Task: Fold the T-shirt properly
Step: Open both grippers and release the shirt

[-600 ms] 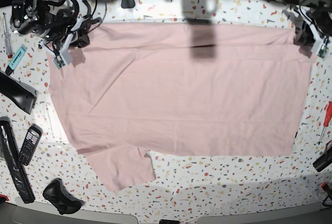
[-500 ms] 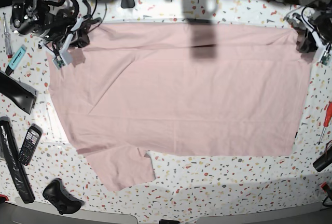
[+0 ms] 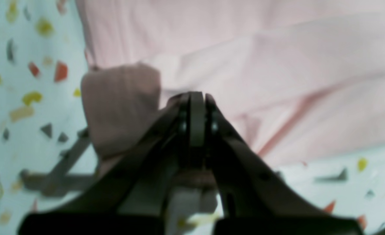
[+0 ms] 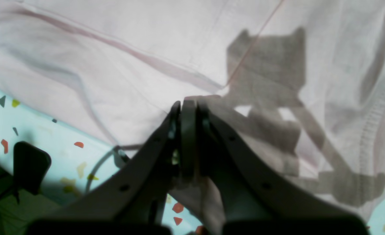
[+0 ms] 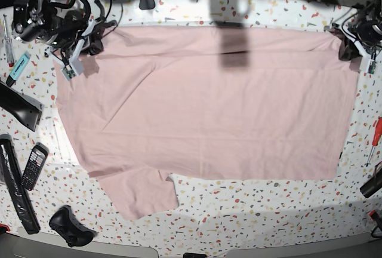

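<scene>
- Left wrist view: the left gripper is being seen with its jaws pressed together on a bunched edge of the T-shirt, above the speckled table.
- Right wrist view: the right gripper is being seen with its jaws together over the pink cloth; whether fabric is being pinched cannot be told. A stitched hem is running down the right.
- Base view: the T-shirt is being shown spread out with its far edge held up off the table, plain side up, one sleeve pointing to the near edge. No writing can be read on it. A phone and a red screwdriver are lying beside it.
</scene>
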Motion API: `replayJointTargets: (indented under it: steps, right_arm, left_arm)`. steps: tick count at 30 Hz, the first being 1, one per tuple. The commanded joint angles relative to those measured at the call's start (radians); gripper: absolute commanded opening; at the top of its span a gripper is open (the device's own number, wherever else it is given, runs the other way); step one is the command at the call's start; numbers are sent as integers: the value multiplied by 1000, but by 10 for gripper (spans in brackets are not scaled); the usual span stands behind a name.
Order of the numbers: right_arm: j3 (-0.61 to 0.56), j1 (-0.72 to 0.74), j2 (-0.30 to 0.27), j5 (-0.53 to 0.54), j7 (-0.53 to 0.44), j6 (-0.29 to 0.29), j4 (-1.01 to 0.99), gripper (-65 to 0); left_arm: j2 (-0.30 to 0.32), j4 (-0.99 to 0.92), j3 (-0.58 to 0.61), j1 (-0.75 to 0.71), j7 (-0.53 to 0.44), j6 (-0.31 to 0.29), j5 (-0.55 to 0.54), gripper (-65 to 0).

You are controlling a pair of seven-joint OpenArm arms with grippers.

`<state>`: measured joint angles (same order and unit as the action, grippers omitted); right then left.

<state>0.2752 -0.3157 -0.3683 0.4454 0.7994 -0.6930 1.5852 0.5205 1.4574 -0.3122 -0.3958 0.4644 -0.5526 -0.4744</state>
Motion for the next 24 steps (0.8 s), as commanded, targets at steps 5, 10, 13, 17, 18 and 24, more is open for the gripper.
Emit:
replayJointTargets:
  steps: [5,10,13,17,18,24]
  right_arm:
    - [7,2,-14,16,27,-5,23,-650]
    - [7,-33,-14,64,57,-5,99,-650]
    - [7,-61,-14,63,58,-5,159,-650]
    - [7,-67,-14,63,56,-5,180,-650]
    - [7,-64,-14,64,55,-5,180,-650]
    - [9,-55,-14,66,54,-5,187,-650]
  left_arm:
    - [17,-63,-8,-18,50,-31,28,-650]
    - [58,-63,-8,-112,8,-31,47,-650]
    - [65,-63,-8,-156,5,-31,47,-650]
    - [63,-56,-8,-166,-25,-31,43,-650]
    - [63,-46,-8,-161,-24,-31,43,-650]
    - [103,97,-9,-147,-22,-29,7,-650]
